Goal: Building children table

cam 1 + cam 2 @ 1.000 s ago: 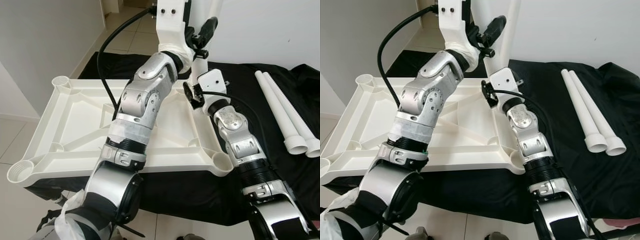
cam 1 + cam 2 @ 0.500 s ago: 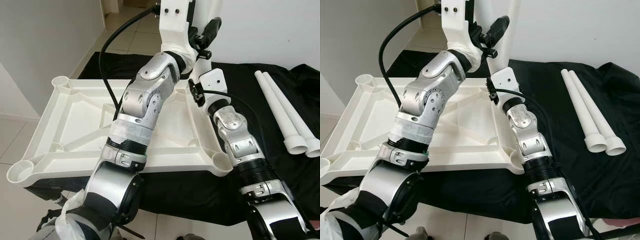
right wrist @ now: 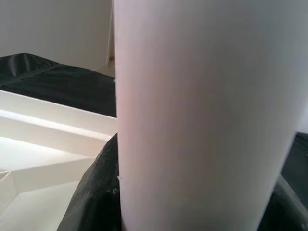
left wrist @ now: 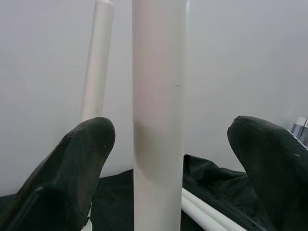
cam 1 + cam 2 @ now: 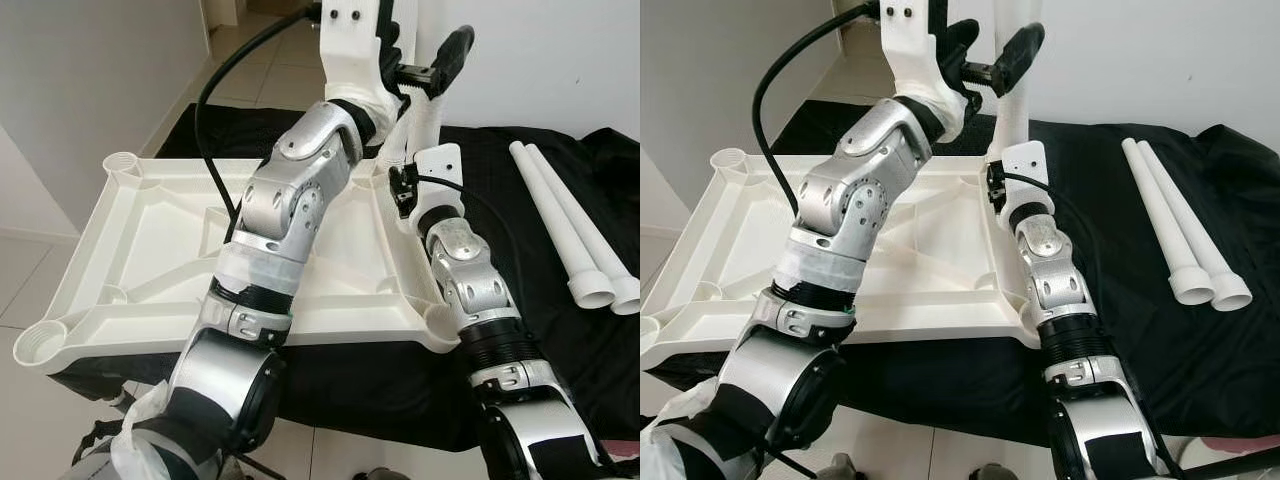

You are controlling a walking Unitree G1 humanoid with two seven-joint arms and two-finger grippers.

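— While the white tabletop point(image 5: 150, 250) lies upside down on the black cloth point(image 5: 560, 230), where does the leg stand?
— An upright white table leg point(image 5: 1012, 110) rises from the tabletop's far right corner, by the wall.
— And the left gripper point(image 5: 985, 60)?
— It is high on a second, nearer leg with its black fingers point(image 4: 82, 159) spread wide on either side, not touching it.
— The right gripper point(image 3: 192, 202)?
— Lower on the same leg; its wrist view has the tube pressed close against the fingers, apparently clamped on it.
— Other legs?
— Two spare white legs point(image 5: 575, 235) lie side by side on the cloth, well apart to the right.
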